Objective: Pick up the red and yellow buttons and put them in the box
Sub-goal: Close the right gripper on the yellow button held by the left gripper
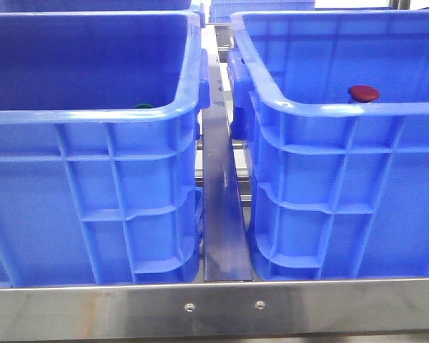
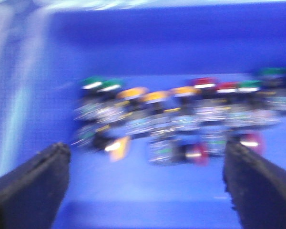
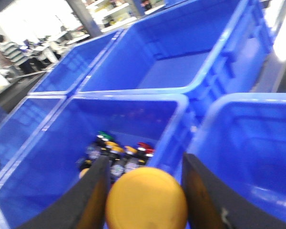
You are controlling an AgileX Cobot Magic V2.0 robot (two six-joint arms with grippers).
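Front view: red button sits inside the right box. Right gripper is grasping a yellow button; left gripper hangs released over a blurry button pile in its crate.

A brushed steel rail with two screws spans the near edge — far off, bright shelving and blurred people.
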